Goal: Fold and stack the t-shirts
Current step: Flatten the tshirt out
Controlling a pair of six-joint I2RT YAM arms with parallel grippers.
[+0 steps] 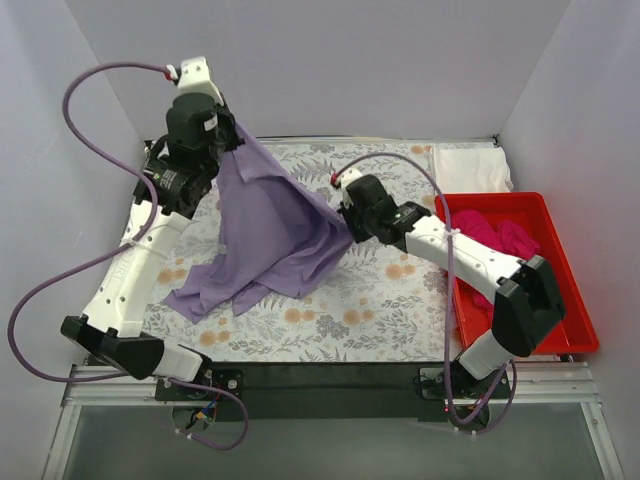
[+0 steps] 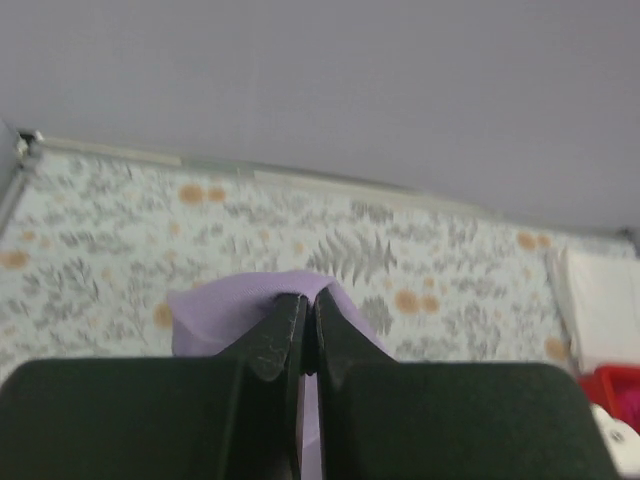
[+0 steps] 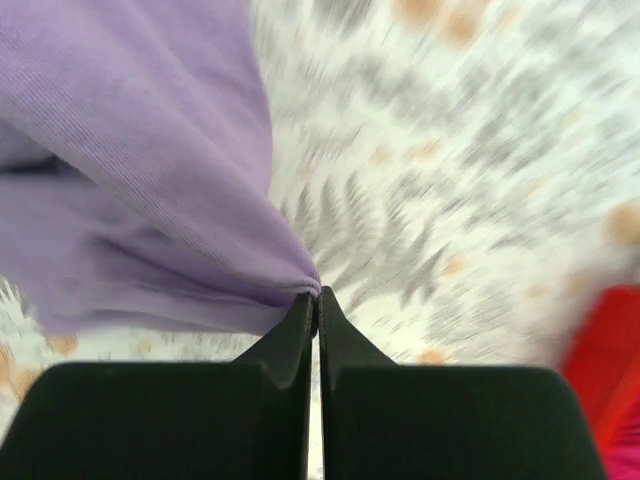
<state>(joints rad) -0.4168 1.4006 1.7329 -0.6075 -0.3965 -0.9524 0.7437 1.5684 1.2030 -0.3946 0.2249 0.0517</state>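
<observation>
The lavender t-shirt (image 1: 270,225) hangs stretched between my two grippers, its lower part trailing on the tablecloth at the left. My left gripper (image 1: 232,135) is raised at the back left, shut on a top corner of the lavender t-shirt (image 2: 250,305). At the shirt's right edge my right gripper (image 1: 347,222) is shut on a bunched fold of the lavender t-shirt (image 3: 150,170). The magenta t-shirt (image 1: 495,240) lies crumpled in the red bin. A folded white t-shirt (image 1: 472,168) lies at the back right corner.
The red plastic bin (image 1: 570,300) stands along the right side of the table. The grey-and-orange floral tablecloth (image 1: 370,300) covers the table. Pale walls close in at the back and both sides.
</observation>
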